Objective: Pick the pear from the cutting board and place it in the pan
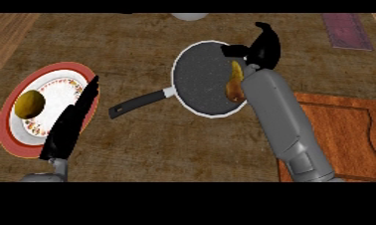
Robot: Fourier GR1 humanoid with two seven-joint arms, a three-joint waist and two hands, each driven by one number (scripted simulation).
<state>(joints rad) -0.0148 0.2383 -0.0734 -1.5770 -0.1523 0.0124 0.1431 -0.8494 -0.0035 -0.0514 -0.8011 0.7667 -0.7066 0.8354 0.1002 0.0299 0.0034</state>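
Pear (235, 85): yellow-brown, lying inside the pan at its right side, partly hidden behind my right forearm (283, 114). Whether it touches the rim I cannot tell.

Pan (198, 77): round, dark speckled inside, pale rim, standing on the surface near its middle. Black handle (141, 102) points down and to the left.

Right hand (264, 47): black, raised over the pan's upper right edge, above the pear. Fingers curl a little, with a thumb or finger (235, 50) jutting left over the pan; they have hold of nothing (the pear lies apart from them, lower down).

Cutting board (337, 129): reddish wood, at the right, just beside the pan, my right forearm crossing its left edge.

Left hand (73, 119): black, at the lower left, fingers straight and together, lying across the right edge of a plate and holding nothing.

Plate (55, 82): red rim, white centre with a patterned ring, well apart from the pan. One round yellow-brown fruit (31, 103) sits on it.

Surface (132, 45): brown, mottled. Purple cloth (346, 31) at the far right corner; pale round object (189, 16) at the top edge, mostly cut off.
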